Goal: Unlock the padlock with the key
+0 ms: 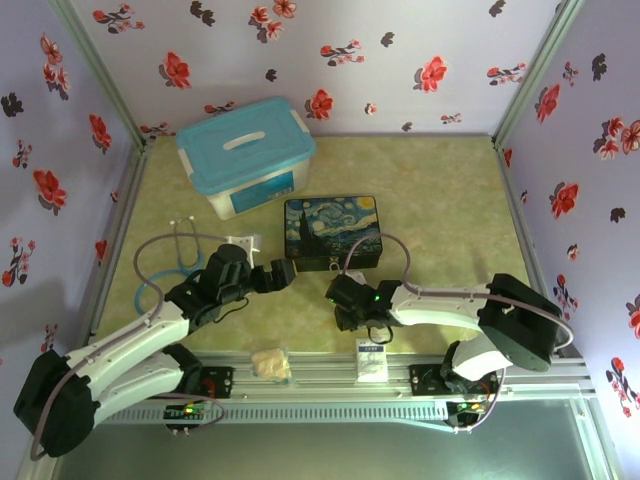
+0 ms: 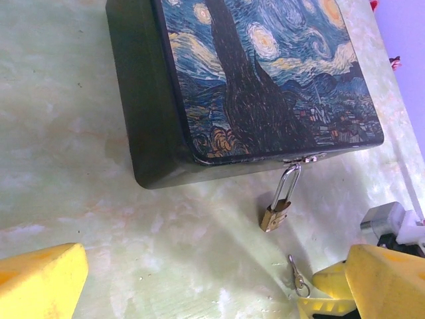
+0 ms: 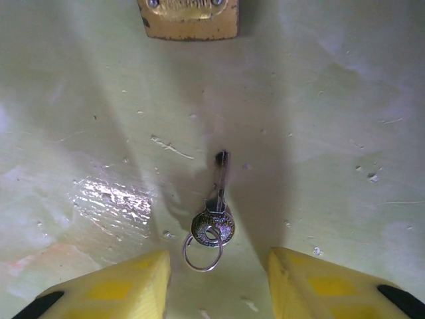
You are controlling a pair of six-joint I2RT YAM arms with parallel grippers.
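Right hand [image 3: 218,266] spread, straddling the key [image 3: 216,206] at lower centre, seemingly to pinch it; left hand [image 2: 216,269] spread, facing the padlock [image 2: 274,216].

White left arm [image 1: 120,355] and right arm [image 1: 440,302] with black joints [image 1: 515,325], looping grey cables [image 1: 140,268], green lights [image 1: 376,295], yellow tool fingers [image 3: 113,289].

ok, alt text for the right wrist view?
A small silvery metal key with a thin wire ring lies flat on the pale green table, its tip pointing at the brass-gold padlock at the top edge. The open yellow jaws flank the key's round head, not touching it.
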